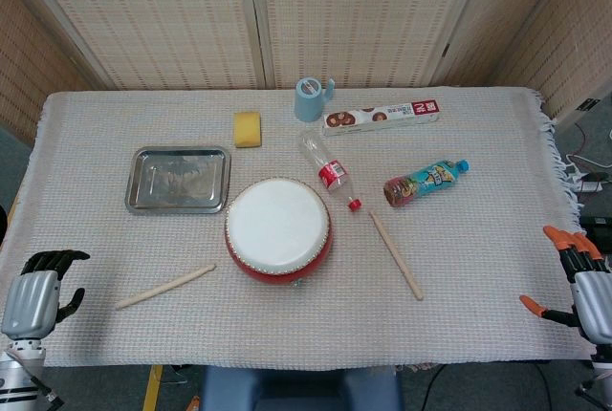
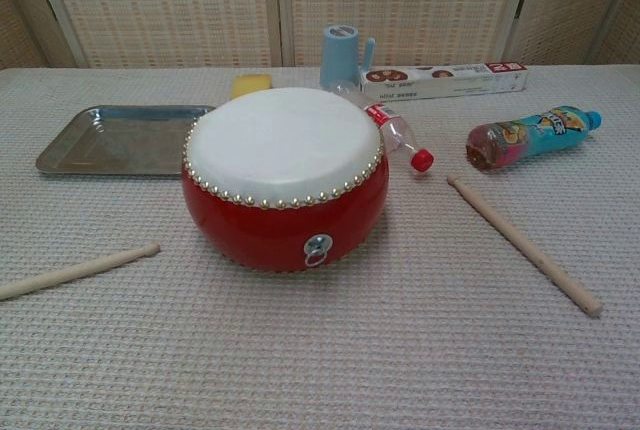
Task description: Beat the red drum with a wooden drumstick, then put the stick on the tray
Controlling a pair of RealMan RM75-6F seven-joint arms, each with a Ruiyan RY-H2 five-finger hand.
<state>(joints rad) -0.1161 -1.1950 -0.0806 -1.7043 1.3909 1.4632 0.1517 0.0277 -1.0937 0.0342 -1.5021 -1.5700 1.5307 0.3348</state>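
At the lower corners of the head view, both hands cut off by the frame edge and absent from the chest view. Left hand [image 1: 36, 292], silver with black fingers, curled loosely inward with nothing in it. Right hand [image 1: 585, 282], grey with orange fingertips, spread apart and holding nothing.

Centred on the woven beige tablecloth [image 1: 478, 268]: round red drum [image 1: 278, 230] with a smooth white skin, a row of brass studs round the rim and a small metal ring on its side. Left of the drum, a thin pale wooden drumstick [image 1: 165, 286], lying slantwise, its outer end cut off in the chest view; well apart from the left hand, between hand and drum. Right of the drum, a second wooden drumstick [image 1: 396, 254], far from the right hand. Behind and left of the drum, a shiny rectangular steel tray [image 1: 179, 179]. Just behind the drum, partly hidden in the chest view, a yellow sponge block [image 1: 248, 129], a clear plastic bottle with red cap [image 1: 329, 171] on its side, and a light-blue cylindrical cup [image 1: 309, 98].
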